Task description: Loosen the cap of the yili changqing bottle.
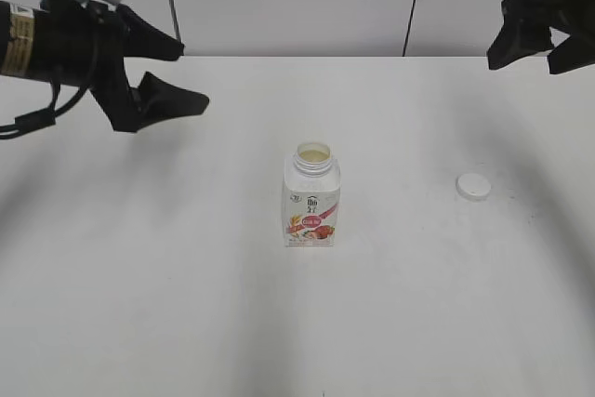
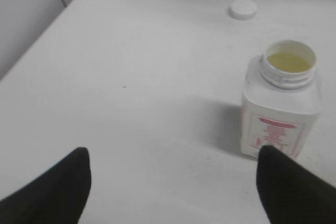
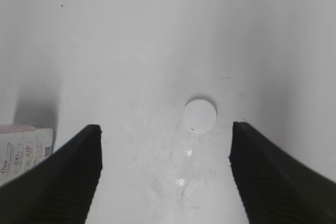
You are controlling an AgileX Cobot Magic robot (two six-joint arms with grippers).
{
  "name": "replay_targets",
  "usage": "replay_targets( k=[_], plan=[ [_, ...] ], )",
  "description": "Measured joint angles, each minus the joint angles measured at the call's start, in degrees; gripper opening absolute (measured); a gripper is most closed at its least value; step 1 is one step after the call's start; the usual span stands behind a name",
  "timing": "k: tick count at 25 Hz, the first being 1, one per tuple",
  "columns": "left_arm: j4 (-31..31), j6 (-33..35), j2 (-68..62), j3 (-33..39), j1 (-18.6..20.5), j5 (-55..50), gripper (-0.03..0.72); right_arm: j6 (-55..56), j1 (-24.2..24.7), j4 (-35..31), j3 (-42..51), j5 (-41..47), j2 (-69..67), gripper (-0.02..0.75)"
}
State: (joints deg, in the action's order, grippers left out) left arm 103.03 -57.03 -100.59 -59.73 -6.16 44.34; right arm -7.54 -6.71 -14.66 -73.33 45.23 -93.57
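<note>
The yili changqing bottle (image 1: 311, 200) stands upright mid-table with its neck uncovered and pale liquid showing inside; it also shows in the left wrist view (image 2: 281, 106) and at the left edge of the right wrist view (image 3: 23, 148). The white cap (image 1: 473, 187) lies flat on the table to the bottle's right, apart from it; it also shows in the left wrist view (image 2: 243, 9) and the right wrist view (image 3: 200, 115). My left gripper (image 1: 172, 76) is open and empty, raised at the far left. My right gripper (image 1: 530, 44) is open and empty, raised at the far right.
The white table (image 1: 186, 276) meets a pale wall at the back. Thin dark vertical lines run up the wall behind both arms.
</note>
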Motion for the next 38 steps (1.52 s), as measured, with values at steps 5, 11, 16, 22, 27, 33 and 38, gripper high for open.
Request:
replay_targets(
  k=[5,11,16,22,27,33,38],
  plan=[
    [0.0,-4.7,6.4,0.0,0.71,-7.27,0.586,-2.32,0.0,0.25,-0.07,0.06,3.53,0.595],
    [-0.06,-14.31,11.76,0.04,0.71,-22.76,0.586,-2.9,0.0,5.21,-1.67,0.18,7.85,0.595],
    [-1.56,-17.85,14.52,0.32,0.73,-36.92,0.586,-2.97,0.0,10.56,-2.31,1.41,10.62,0.595],
    [-13.27,-16.41,15.74,0.89,0.8,-56.37,0.586,-2.71,0.0,14.66,-2.31,3.19,12.43,0.595],
    [-32.79,7.39,16.53,1.03,0.92,-71.34,0.573,-1.53,0.0,16.69,-2.31,6.03,12.5,0.595],
    [-73.42,37.66,19.35,1.03,0.92,-81.4,0.572,-0.47,0.0,16.78,-2.31,6.15,12.5,0.595],
    [-89.36,50.26,24.1,1.08,0.87,-89.64,0.571,-0.4,0.0,16.72,-2.23,10.71,12.61,0.595]
  ],
)
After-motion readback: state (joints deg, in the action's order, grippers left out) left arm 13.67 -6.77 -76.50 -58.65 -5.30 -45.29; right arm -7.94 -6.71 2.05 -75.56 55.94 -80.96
